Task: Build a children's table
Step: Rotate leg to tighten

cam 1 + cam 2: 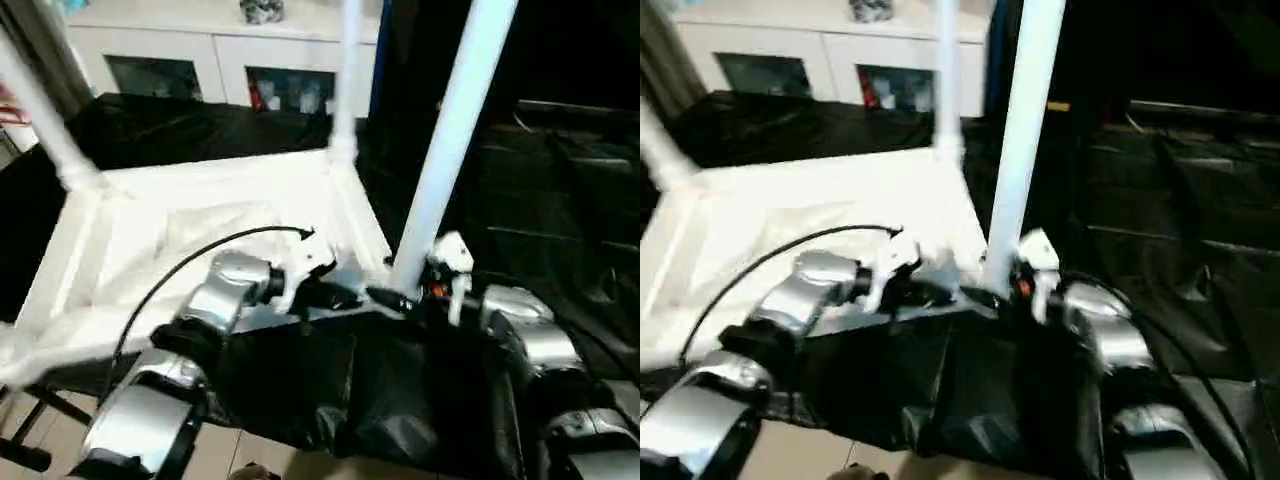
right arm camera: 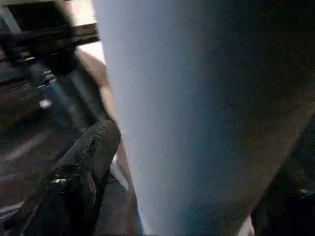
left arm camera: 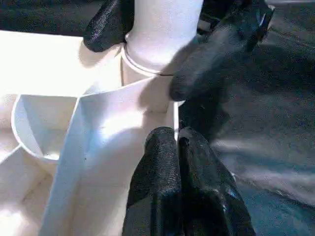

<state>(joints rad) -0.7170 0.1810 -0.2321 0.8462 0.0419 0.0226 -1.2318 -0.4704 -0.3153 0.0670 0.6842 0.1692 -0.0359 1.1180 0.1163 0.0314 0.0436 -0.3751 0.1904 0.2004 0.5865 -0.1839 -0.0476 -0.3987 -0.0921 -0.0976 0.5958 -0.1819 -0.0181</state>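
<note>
**Near-corner leg held upright at its socket**

Black sheeting covered the bench, and the upturned table top (image 1: 200, 250) lay on it with its ribbed underside up. At the near corner of that top the right gripper (image 3: 147, 54) was seen closed around the foot of a leg (image 1: 452, 130), one black finger on each side of the tube, just above the round corner socket (image 3: 142, 88). The leg's long axis was seen to run nearly vertical, leaning slightly away from the top. The left gripper (image 3: 178, 147) was found just beside the same socket, its two fingers pressed together on the thin edge wall of the top.

Two further legs (image 1: 345, 80) were already standing in the far sockets. Beyond the socket on the side away from the top, only sheeting was seen, so room for a straight downward push or twist was judged ample. Full seating could not be told.
</note>
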